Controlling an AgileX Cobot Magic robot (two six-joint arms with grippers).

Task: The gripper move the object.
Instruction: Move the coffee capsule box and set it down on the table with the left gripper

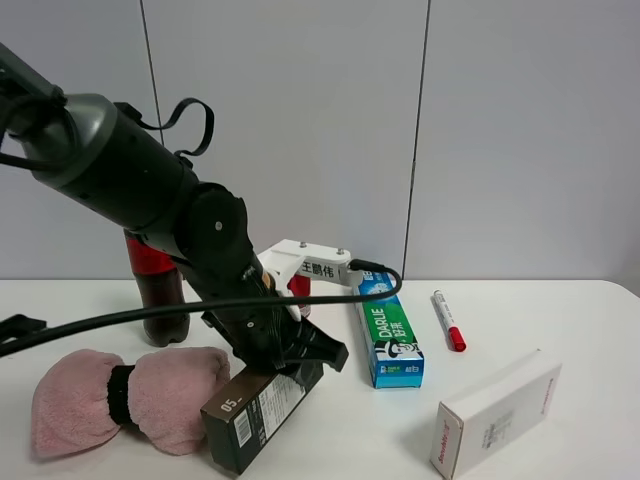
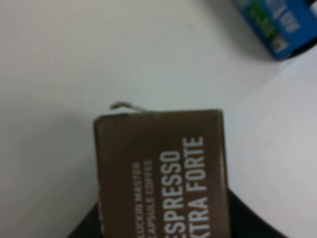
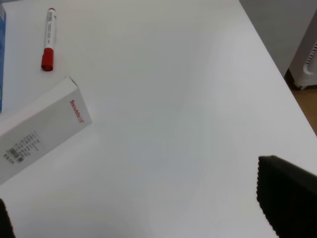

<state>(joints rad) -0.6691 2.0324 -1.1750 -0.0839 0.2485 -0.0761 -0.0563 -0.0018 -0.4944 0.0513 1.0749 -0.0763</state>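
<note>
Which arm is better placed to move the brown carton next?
Left. The left gripper is closed around the brown carton, which fills its wrist view. The right gripper hangs open over the table beside the white carton, away from it.

White counter (image 1: 560, 320), bearing at the back left an upright dark cola bottle (image 1: 165, 298) with a red label and, just in front of it, a pink cloth bundle (image 1: 175, 395) cinched by a black band. Further right, lying flat and apart: blue-green toothpaste box (image 1: 392, 335), red-capped marker (image 1: 447, 320), white carton (image 1: 500, 415). At the front, a tilted dark brown carton (image 1: 262, 408), contact with the counter unclear.
</note>
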